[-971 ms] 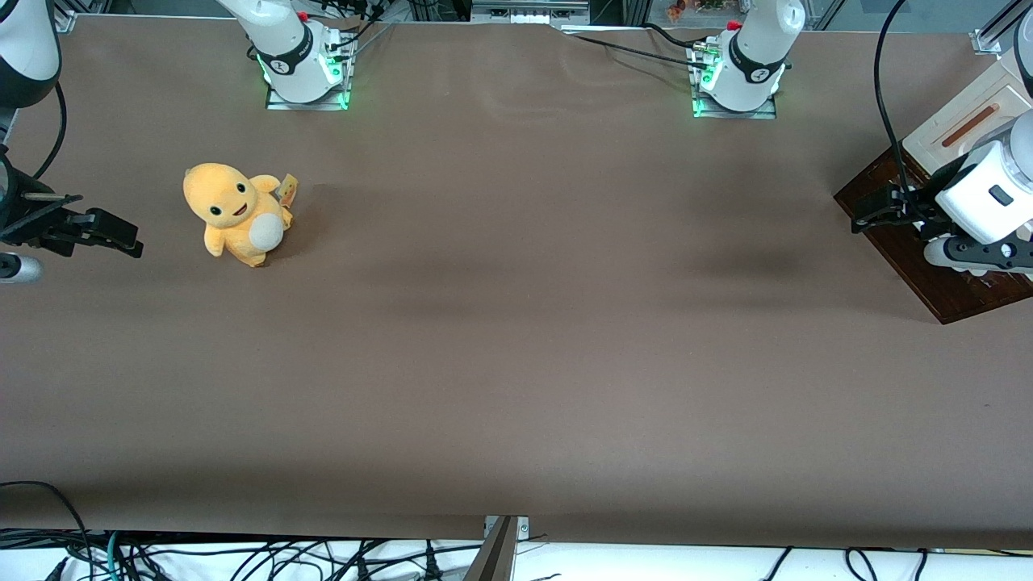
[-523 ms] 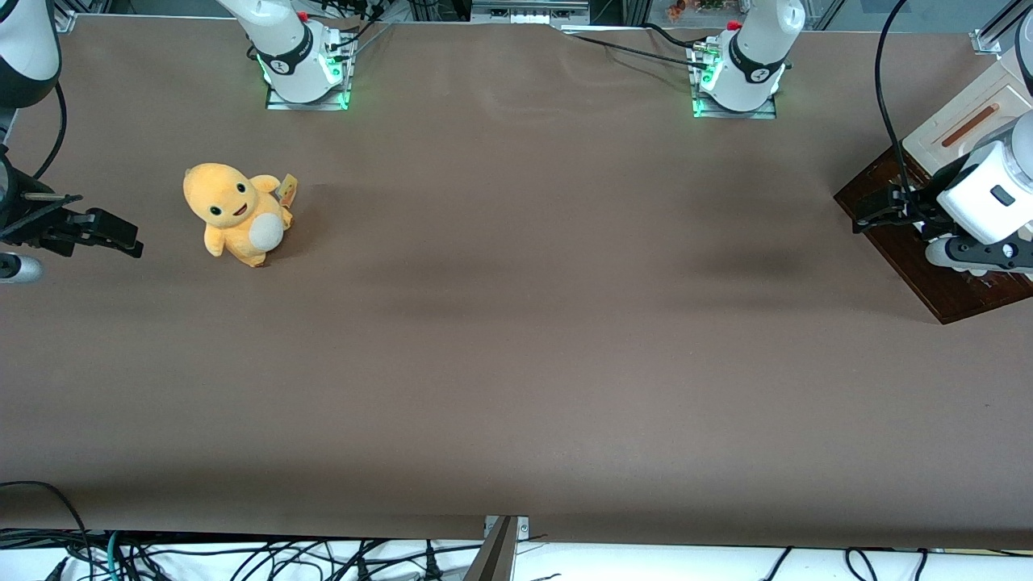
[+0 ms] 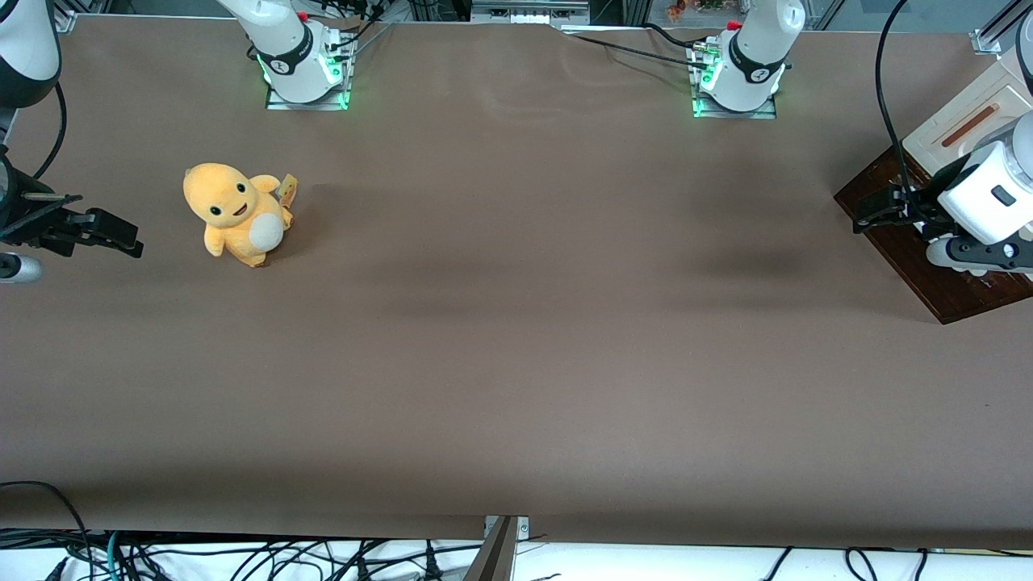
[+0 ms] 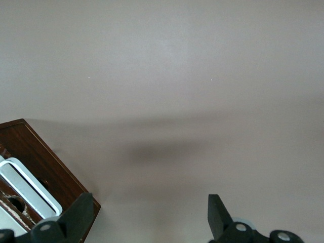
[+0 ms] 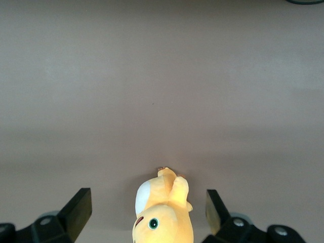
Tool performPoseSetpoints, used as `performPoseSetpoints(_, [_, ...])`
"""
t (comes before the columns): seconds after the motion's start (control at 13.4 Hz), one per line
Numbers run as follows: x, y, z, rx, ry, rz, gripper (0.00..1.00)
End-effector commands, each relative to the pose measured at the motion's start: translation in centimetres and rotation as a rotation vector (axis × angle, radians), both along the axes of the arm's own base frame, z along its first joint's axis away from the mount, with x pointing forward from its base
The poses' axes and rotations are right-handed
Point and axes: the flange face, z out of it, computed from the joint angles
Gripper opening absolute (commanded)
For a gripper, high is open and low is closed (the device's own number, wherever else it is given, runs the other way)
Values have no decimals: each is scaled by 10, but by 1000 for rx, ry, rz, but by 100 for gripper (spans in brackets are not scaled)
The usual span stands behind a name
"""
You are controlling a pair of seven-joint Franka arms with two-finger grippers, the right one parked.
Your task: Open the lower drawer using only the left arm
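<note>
Since the earlier frames the left arm has kept its black hand still over the drawer. The wide tabletop wears a smooth, matte brown cover with faint creases. At the working arm's end, the lower drawer, dark glossy wood with a white bar handle, sits under a cream cabinet. The hand hovers above it, fingers spread wide, holding nothing. A fuzzy yellow plush toy sits toward the parked arm's end.

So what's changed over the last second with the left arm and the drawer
The gripper has stayed in place, over the lower drawer's dark front. Its jaws are open and grip nothing. Drawer, cabinet and yellow plush toy stayed put.
</note>
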Motion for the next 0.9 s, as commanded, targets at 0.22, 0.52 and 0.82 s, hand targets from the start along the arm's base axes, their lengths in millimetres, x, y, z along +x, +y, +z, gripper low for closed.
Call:
performPoseSetpoints(0.22, [-5, 1, 2, 18, -5, -19, 100])
performPoseSetpoints(0.52, [-7, 1, 0, 26, 10, 28, 100])
performPoseSetpoints(0.82, [0, 1, -16, 53, 39, 199, 100])
